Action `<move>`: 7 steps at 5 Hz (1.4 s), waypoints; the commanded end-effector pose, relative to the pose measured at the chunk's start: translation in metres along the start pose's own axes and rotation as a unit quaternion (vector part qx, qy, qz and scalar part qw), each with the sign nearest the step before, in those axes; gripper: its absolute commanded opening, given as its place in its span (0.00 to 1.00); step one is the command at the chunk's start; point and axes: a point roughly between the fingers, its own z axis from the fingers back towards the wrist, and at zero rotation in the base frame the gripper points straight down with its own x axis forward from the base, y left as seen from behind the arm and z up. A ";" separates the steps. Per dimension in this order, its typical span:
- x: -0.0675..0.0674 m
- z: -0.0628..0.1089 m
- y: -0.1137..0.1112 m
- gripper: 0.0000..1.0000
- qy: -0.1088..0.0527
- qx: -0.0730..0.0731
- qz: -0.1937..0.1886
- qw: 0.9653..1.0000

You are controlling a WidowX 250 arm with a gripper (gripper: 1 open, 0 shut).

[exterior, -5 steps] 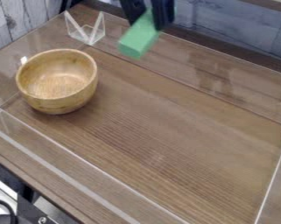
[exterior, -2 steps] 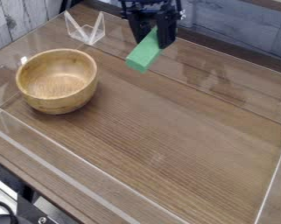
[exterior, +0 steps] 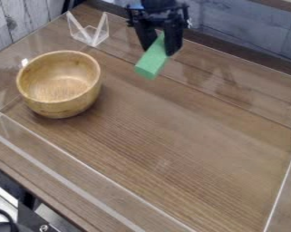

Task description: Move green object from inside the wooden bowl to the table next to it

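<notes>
The green object (exterior: pixel 151 62) hangs tilted above the table (exterior: pixel 172 127), to the right of the wooden bowl (exterior: pixel 59 83) and clear of it. My gripper (exterior: pixel 160 45) comes down from the top of the view and is shut on the block's upper end, its dark fingers (exterior: pixel 145 40) on either side. The block's lower end is still well above the tabletop. The bowl's pale inside holds nothing.
Clear acrylic walls (exterior: pixel 135 195) edge the tabletop at front, left and right. A clear triangular bracket (exterior: pixel 90 30) stands at the back left behind the bowl. A grey plank wall runs along the back.
The gripper has come down with the green object still in its grip and shifted a little right. The block now hangs nearer the tabletop. The bowl has not moved.
</notes>
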 end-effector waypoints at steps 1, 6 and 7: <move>0.009 0.020 -0.002 0.00 -0.034 0.006 -0.018 0.999; 0.008 -0.033 0.028 1.00 -0.002 0.022 -0.042 0.999; 0.014 -0.039 0.036 0.00 0.003 0.025 -0.030 0.999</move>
